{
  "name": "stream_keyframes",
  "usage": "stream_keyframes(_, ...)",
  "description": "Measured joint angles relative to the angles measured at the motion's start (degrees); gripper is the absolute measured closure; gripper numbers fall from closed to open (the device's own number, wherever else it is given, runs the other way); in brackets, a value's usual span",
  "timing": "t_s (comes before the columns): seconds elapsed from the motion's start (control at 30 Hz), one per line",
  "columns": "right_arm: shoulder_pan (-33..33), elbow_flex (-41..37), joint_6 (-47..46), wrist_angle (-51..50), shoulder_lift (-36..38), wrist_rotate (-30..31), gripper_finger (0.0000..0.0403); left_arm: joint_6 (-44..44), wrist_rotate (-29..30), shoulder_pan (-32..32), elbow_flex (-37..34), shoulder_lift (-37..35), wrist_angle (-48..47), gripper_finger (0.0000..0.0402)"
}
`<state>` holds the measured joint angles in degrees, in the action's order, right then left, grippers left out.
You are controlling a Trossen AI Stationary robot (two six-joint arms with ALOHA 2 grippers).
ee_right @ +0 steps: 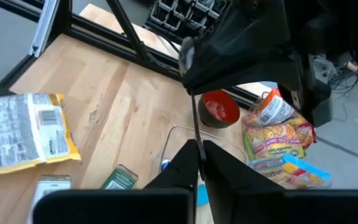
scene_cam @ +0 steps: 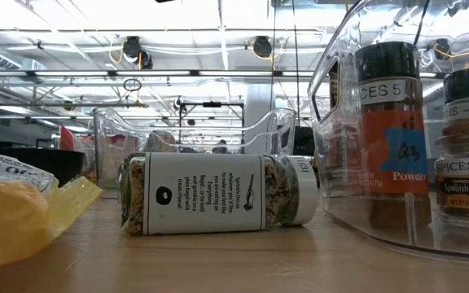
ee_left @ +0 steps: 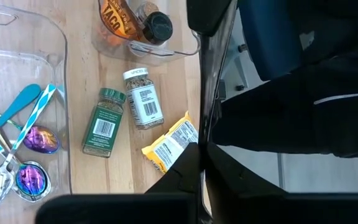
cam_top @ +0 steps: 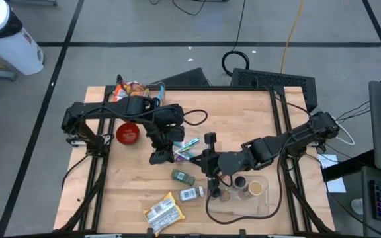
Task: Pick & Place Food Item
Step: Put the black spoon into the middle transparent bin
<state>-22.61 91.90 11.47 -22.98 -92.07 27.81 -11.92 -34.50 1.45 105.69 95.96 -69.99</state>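
Observation:
A green-labelled spice jar (cam_top: 182,176) (ee_left: 104,121) and a white-labelled spice jar (cam_top: 192,194) (scene_cam: 218,194) lie on their sides on the wooden table. A yellow food packet (cam_top: 163,211) (ee_right: 27,134) lies flat near the table's front edge. My left gripper (cam_top: 159,157) (ee_left: 204,168) hangs shut above the table's middle, over the near end of a clear tub of spoons (cam_top: 189,147). My right gripper (cam_top: 204,160) (ee_right: 200,155) hangs shut just right of that tub and points toward the left arm. It holds a thin spoon that reaches across to the left gripper.
A clear tray (cam_top: 264,201) with upright spice jars stands at the front right. At the back left sit a red bowl (cam_top: 127,132) and several snack bags (cam_top: 134,89). A thin dark line (ee_right: 195,118) rises ahead of the right fingertips; it is the spoon.

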Motion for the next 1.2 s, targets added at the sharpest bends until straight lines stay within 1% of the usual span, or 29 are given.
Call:
stream_keyframes(0.2, -0.02, 0.00, -1.77, 0.20, 0.00, 0.09, 0.0400, -0.44, 0.47, -0.11, 0.00, 0.00, 0.22, 0.0364)
stream_keyframes(0.43, 0.04, 0.00, -3.67, 0.83, 0.00, 0.90, 0.0402, -1.19, -0.71, -1.20, 0.00, 0.04, 1.64, 0.0337)
stream_keyframes(0.6, 0.04, 0.02, -5.40, 0.83, 0.11, 0.90, 0.0402, -2.23, -4.30, -2.07, 0.00, 0.04, 5.74, 0.0314)
stream_keyframes(0.8, 0.04, 0.04, -8.09, 0.44, 0.11, 0.87, 0.0402, -2.10, -4.76, -3.37, 0.00, 0.07, 10.35, 0.0276)
stream_keyframes(0.93, 0.04, 0.04, -10.30, 0.23, 0.09, 0.72, 0.0402, -1.51, -4.88, -5.58, 0.00, -0.49, 10.68, 0.0255)
stream_keyframes(1.07, 0.35, 0.02, -12.23, 0.32, 0.09, 0.70, 0.0402, 0.18, -4.62, -7.98, -0.04, -2.97, 10.74, 0.0248)
stream_keyframes(1.2, 1.60, -2.17, -15.86, 2.29, 0.09, 0.68, 0.0403, 3.14, -3.39, -9.86, -0.04, -7.33, 12.43, 0.0249)
